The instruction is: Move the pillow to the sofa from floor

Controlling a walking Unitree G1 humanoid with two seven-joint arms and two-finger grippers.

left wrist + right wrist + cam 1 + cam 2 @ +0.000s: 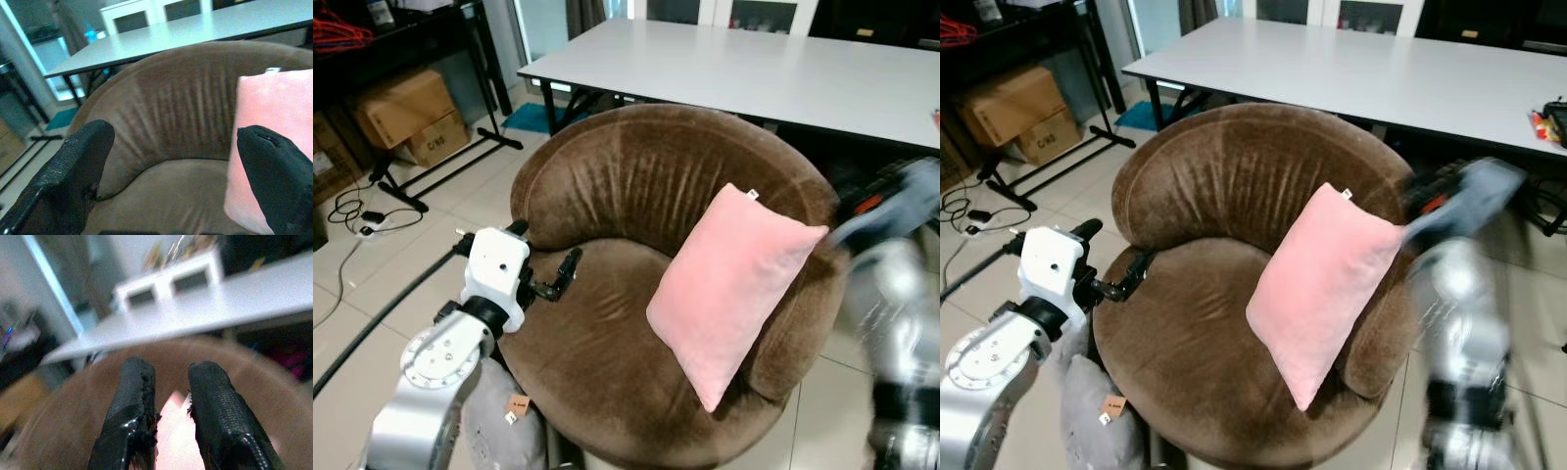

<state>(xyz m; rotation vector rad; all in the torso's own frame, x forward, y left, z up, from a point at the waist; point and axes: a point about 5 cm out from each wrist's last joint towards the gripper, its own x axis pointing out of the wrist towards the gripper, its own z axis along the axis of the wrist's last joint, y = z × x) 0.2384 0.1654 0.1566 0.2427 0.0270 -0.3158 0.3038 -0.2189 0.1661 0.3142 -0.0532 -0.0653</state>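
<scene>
Little could be read. A cardboard box (pixel 438 140) at the upper left of the left eye view carried dark printed characters on its side, too small and blurred to make out. A small tag (pixel 518 403) on the grey item at the lower left bore a tiny mark that was not legible. The white tab (pixel 753 194) on the pillow's top corner showed no readable writing.

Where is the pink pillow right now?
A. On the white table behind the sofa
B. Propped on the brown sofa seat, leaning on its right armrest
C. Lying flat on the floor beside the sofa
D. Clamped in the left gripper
B. The pink pillow stands tilted on the brown sofa seat against the armrest on the robot's right, while the left gripper hovers open at the seat's left edge, apart from it.
</scene>
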